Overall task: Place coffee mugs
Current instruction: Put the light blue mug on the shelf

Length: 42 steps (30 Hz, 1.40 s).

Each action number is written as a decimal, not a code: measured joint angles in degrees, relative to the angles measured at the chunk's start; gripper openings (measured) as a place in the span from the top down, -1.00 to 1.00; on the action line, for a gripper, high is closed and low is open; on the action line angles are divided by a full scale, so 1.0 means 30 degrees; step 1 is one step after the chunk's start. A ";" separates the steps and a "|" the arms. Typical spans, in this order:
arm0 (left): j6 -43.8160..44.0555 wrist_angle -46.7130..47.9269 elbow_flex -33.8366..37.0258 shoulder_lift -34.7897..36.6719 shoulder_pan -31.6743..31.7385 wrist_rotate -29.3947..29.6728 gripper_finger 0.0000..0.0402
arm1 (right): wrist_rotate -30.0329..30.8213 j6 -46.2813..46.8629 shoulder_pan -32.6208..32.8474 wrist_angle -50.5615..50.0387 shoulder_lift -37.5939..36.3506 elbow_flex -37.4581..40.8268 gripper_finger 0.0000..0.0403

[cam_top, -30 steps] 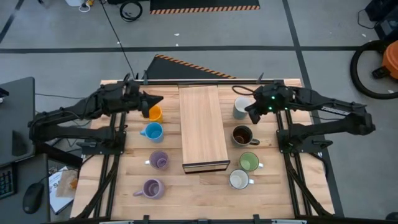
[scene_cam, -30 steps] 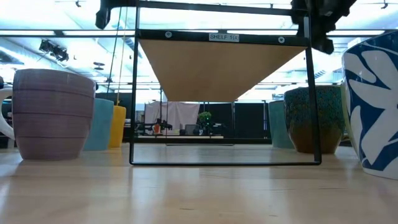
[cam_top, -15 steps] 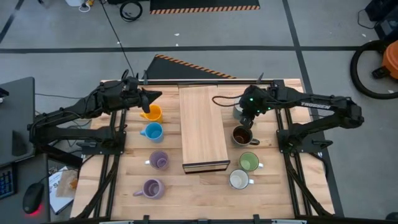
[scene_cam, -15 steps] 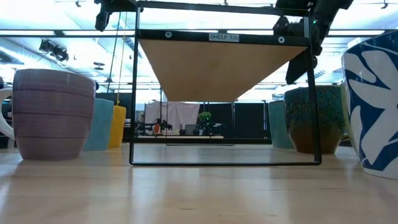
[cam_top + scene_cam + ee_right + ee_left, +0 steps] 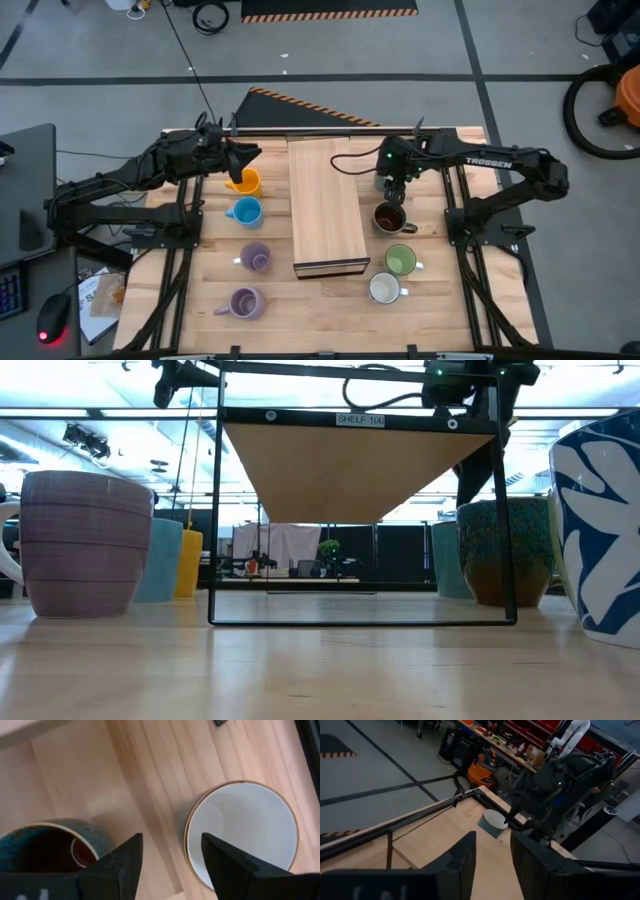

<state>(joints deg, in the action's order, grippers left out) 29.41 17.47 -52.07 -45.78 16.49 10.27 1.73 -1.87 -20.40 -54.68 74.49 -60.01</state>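
Right end effector, fingers spread, is poised directly above pale round ceramic mug; brown glazed mug lies at 6 o'clock. Left end effector, spread, waits.

Even, bright overhead light on the table in the high view; shadows under the arms soft and short. No glare on the wood. The board is lit flat, slightly paler than the tabletop.

Low view: backlit. Ceiling strip lights and bright room behind; the near mugs read in half-shade. The lavender mug and the blue-patterned white mug at the frame edges are large and slightly soft; far room sharp enough.

Left wrist view: dim, near fingers dark and blurred.

Right wrist view: bright, warm; fingers out of focus.
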 joint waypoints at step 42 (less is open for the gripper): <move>-0.0052 -0.0007 0.0000 0.0000 0.0022 0.0653 0.35 | 0.0480 -0.4406 -0.1434 -0.0367 0.4033 0.0051 0.80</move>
<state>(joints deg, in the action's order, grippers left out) 29.26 17.45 -52.07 -45.78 16.56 12.23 3.17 -15.08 -24.70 -55.78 86.59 -59.86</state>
